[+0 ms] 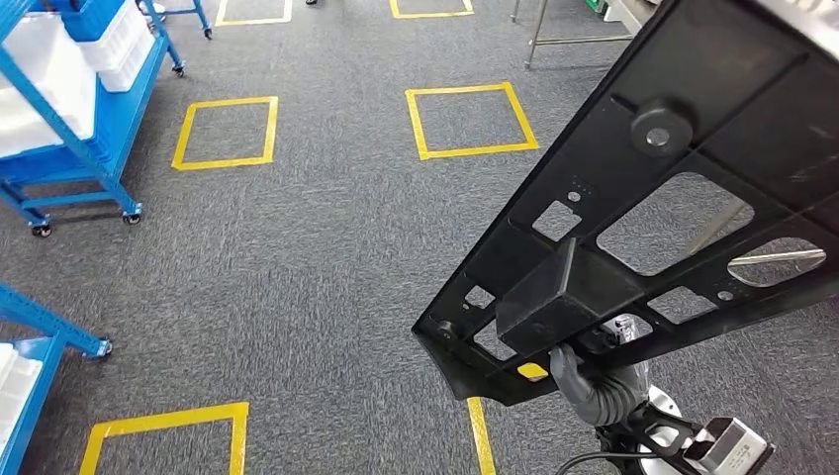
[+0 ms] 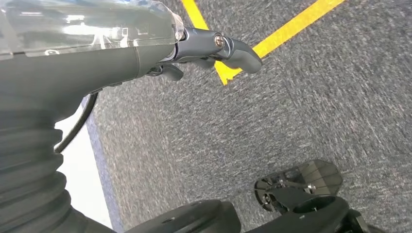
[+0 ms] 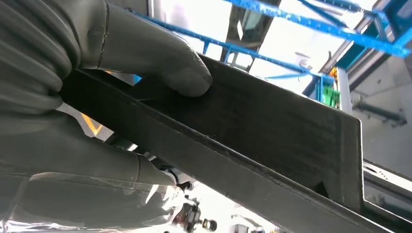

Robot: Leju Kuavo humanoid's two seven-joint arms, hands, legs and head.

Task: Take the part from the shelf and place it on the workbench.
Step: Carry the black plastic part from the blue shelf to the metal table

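The part [image 1: 653, 198] is a large flat black plastic panel with several cut-outs and a boxy block on it. It hangs tilted over the carpet on the right of the head view. My right hand [image 1: 592, 381] grips its lower edge from beneath. In the right wrist view the grey thumb [image 3: 182, 73] presses on the part's dark edge [image 3: 272, 126], with the other fingers below it. My left hand [image 2: 214, 48] hangs over the floor with nothing in it, fingers loosely bent.
Grey carpet carries yellow taped squares [image 1: 226, 132] [image 1: 470, 120]. A blue wheeled shelf cart [image 1: 74, 109] with white bins stands at the far left, another blue frame [image 1: 35, 346] at the near left. Metal table legs [image 1: 539, 35] rise at the top right.
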